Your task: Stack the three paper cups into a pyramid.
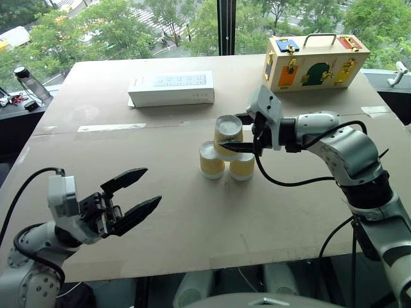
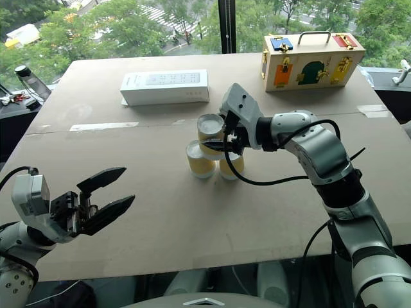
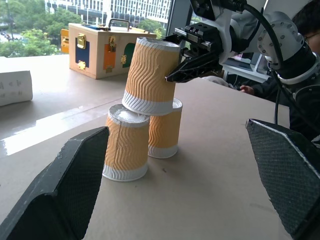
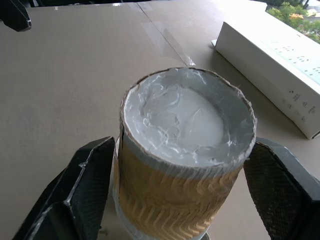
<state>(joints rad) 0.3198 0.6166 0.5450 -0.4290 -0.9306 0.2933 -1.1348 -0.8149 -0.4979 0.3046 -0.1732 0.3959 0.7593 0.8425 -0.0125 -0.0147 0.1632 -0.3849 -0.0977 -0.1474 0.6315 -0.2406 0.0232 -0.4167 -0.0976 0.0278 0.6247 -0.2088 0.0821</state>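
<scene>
Atop two upturned ribbed paper cups point(image 3: 145, 137), a third cup point(image 3: 150, 75) tilts between the right gripper point(image 1: 247, 142)'s parted jaws; left gripper point(image 1: 138, 192) jaws apart.

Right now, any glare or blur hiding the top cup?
Left wrist view: top cup sharp and tilted; window glare streaks the table; the left claw's near fingers are soft. Right wrist view: cup base crisp, white box bright. Left eye view: even daylight, faint shadows.

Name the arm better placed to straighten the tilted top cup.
Right. Its tool already straddles the top cup, which leans on the two lower cups. The left tool hangs open, well away.
</scene>
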